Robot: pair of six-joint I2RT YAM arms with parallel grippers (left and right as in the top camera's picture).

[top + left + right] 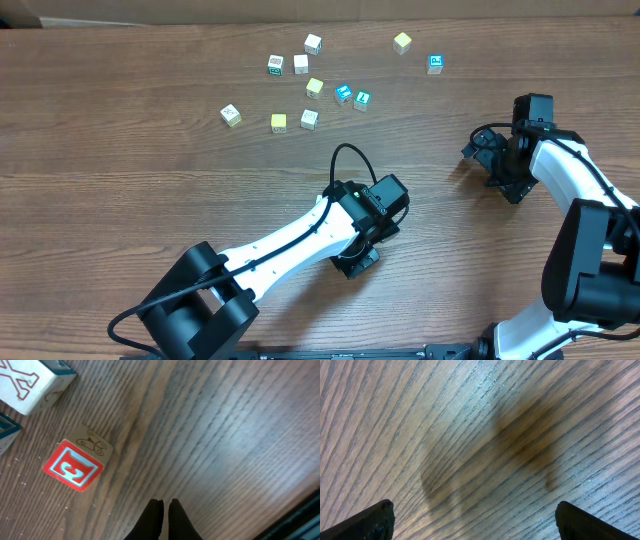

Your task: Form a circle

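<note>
In the left wrist view a cream cube with a red-printed face [74,466] lies on the wood, up and to the left of my left gripper [166,502]. That gripper is shut on nothing and stands apart from the cube. A white cube with a red X [30,382] and the corner of a blue-edged cube [7,430] sit beyond it. These are all I see of the circle. The overhead view hides them under my left gripper [358,252]. My right gripper [492,165] hangs open over bare wood [474,506].
Several small cubes lie scattered at the back of the table, among them cream ones [301,64], yellow ones [279,122] and blue-faced ones [343,94]. Two more, a yellow one [402,42] and a blue-faced one [435,64], sit at the back right. A black cable [345,160] loops above the left wrist.
</note>
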